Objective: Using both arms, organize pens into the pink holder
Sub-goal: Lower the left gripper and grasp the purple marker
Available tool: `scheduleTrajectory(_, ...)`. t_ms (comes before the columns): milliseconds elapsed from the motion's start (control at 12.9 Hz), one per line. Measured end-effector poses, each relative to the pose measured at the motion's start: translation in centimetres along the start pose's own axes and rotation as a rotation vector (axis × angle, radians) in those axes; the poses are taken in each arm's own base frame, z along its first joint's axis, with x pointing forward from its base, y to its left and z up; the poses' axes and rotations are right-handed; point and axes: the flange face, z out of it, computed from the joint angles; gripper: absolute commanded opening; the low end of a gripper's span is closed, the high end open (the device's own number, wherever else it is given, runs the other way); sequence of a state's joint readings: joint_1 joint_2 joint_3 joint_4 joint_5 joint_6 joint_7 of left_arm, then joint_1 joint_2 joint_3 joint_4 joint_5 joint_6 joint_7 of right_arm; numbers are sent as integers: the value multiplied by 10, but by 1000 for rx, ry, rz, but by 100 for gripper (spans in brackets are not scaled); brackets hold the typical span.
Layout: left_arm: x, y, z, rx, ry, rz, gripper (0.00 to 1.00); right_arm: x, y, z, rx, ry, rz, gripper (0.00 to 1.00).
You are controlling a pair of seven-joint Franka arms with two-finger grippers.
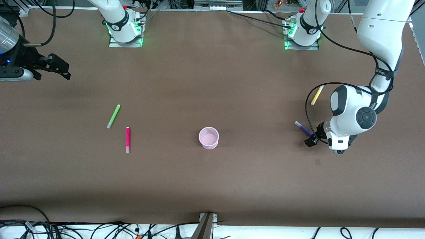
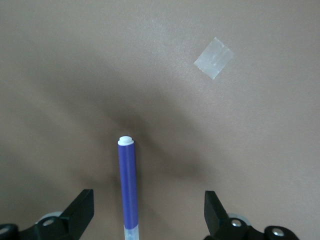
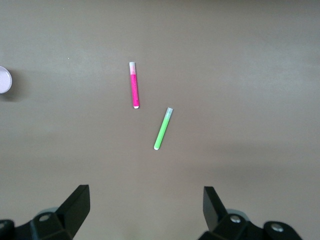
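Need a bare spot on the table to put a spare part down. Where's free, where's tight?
Free: the wide strip between the pink cup and the front camera's table edge, and the middle stretch from cup up to the arm bases. Tight: by the green pen and pink pen; also the left claw, open around the purple pen, yellow pen close by.

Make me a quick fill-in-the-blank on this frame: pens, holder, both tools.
1. The left tool is open, straddling the ____ pen.
2. The pink holder contains ____ pens.
3. The pen lying closest to the green pen is ____ in colour.
4. The right tool is ____ and holds nothing.

Missing words: purple; no; magenta; open
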State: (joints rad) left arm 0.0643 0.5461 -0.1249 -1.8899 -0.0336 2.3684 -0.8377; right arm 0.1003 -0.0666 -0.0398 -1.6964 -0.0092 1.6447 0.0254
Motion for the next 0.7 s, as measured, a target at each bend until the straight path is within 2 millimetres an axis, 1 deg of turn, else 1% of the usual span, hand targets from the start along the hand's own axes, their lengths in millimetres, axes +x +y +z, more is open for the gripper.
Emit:
scheduleTrajectory(389, -8, -13, 22, 14, 29, 31, 88, 0, 1, 1, 0, -1, 2, 100)
scheduleTrajectory(467, -9, -17, 26, 15, 40, 38, 86, 0, 1, 1, 0, -2, 2, 100)
scheduleTrajectory(544, -10, -21, 31, 13, 46, 41, 82, 0, 1, 1, 0, -2, 2, 100)
scheduleTrajectory(700, -12, -25, 36, 12, 49, 41, 55, 1, 2, 1, 0, -2, 3, 100)
